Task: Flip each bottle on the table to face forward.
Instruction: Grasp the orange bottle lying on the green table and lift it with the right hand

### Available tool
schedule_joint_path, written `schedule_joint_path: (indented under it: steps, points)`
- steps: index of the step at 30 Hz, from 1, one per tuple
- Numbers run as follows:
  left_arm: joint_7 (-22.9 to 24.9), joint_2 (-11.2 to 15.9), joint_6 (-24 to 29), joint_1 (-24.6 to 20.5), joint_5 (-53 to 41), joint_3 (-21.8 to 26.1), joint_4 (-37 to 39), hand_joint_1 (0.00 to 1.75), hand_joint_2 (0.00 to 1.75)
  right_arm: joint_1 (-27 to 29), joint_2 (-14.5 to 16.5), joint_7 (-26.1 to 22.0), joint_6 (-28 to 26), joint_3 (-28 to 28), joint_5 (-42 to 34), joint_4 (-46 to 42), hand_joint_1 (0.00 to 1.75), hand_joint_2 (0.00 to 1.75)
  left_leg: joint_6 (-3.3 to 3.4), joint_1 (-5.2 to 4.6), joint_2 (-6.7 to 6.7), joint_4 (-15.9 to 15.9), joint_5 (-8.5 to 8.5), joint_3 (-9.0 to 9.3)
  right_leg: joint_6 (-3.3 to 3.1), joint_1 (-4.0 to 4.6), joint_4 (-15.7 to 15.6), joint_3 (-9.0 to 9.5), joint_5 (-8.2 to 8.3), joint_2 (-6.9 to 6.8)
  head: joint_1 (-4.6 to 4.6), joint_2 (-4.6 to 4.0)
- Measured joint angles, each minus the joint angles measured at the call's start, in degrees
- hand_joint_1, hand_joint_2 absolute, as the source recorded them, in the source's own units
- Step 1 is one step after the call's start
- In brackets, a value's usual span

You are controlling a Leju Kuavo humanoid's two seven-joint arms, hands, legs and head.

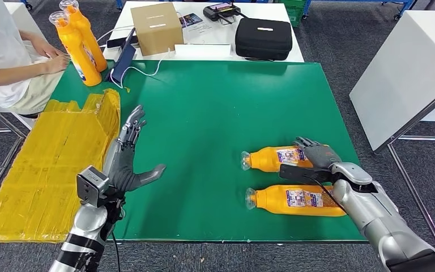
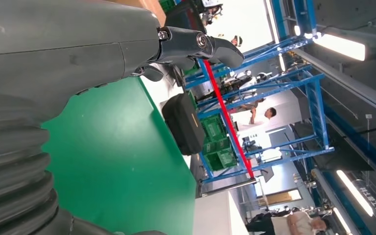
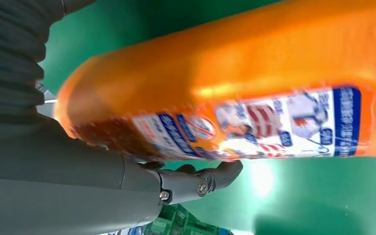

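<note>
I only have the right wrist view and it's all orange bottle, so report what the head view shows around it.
Observer: Two bottles lie on the green table; the right robot hand wraps the far bottle, the near bottle lies beside it.
Operator: Give me the left side.
Observer: The left robot hand hovers open above the table, holding nothing.
Operator: List anything else.
Observer: Two upright bottles stand at the far left corner, by a person's hand.
</note>
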Motion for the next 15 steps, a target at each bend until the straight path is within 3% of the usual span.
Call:
schedule_joint_path:
  steps: [2,8,15]
  points:
    - [0.0,-0.1,0.0,-0.2,0.3,0.0,0.4,0.00,1.75,-0.7,0.4,-0.2,0.1,0.5,0.4,1.3,1.40,1.75,0.00,0.00,0.00,0.0,0.00,0.00,0.00,0.00,0.0,0.00,0.00,0.00,0.01,0.00]
    - [0.0,-0.2,0.0,-0.6,0.5,0.0,1.2,0.00,1.75,-2.2,1.3,-0.8,0.2,1.6,1.0,4.0,1.46,1.75,0.00,0.00,0.00,0.0,0.00,0.04,0.00,0.00,0.0,0.04,0.00,0.00,0.01,0.00]
    - [0.0,-0.3,0.0,-0.6,0.7,0.0,1.7,0.00,1.75,-2.8,1.8,-0.8,-0.3,2.1,1.1,5.2,1.72,1.75,0.00,0.00,0.01,0.0,0.00,0.07,0.00,0.00,0.0,0.06,0.00,0.01,0.01,0.00]
